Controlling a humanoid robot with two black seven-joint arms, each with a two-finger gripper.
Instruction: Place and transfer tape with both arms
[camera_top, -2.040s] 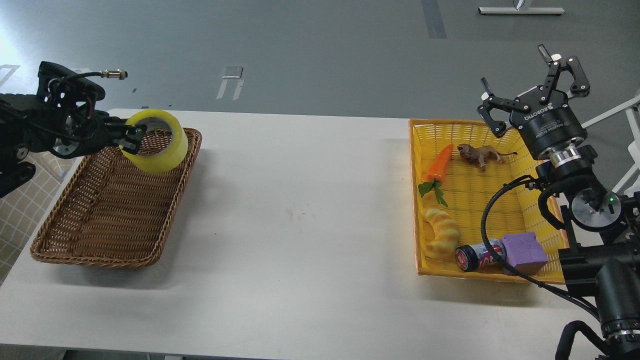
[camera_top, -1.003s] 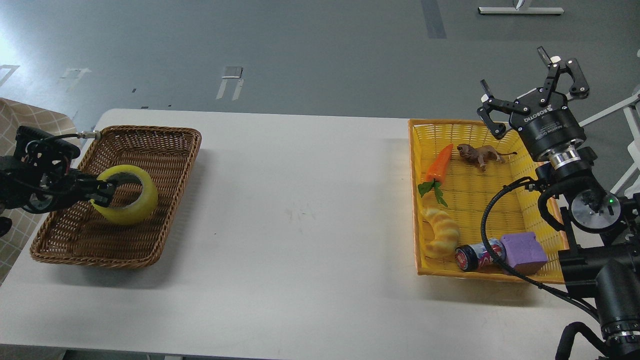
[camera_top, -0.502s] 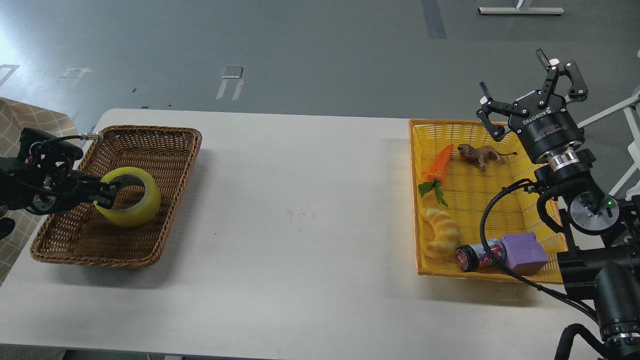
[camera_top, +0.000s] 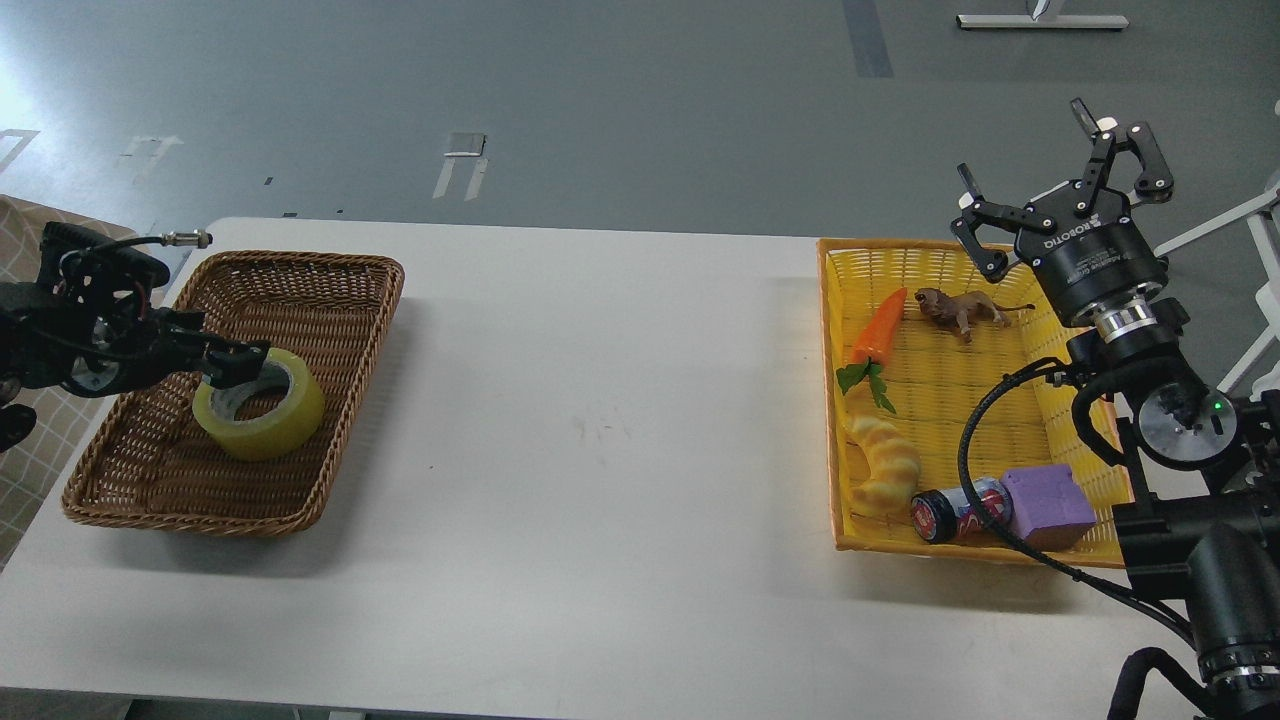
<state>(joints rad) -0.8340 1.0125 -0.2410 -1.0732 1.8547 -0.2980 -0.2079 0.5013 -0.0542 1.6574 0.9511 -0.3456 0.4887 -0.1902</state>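
Note:
The yellow tape roll (camera_top: 262, 408) with its grey-white core lies flat inside the brown wicker basket (camera_top: 150, 485) on the left of the table. My left gripper (camera_top: 238, 364) comes in from the left and hovers at the roll's upper left rim; its fingers look parted and no longer clamp the roll. My right gripper (camera_top: 1024, 140) is open and empty, raised with its fingers pointing up, above the far right corner of the yellow basket (camera_top: 835, 400).
The yellow basket holds an orange carrot toy (camera_top: 878, 325), a small lion figure (camera_top: 958, 308), a yellow striped croissant toy (camera_top: 884, 463), a can (camera_top: 955, 508) and a purple block (camera_top: 1048, 505). The white table (camera_top: 600, 420) lies between the baskets.
My left gripper carried the tape down into the brown basket and let it go; the roll went from tilted in the fingers to lying flat. The right arm barely moved.

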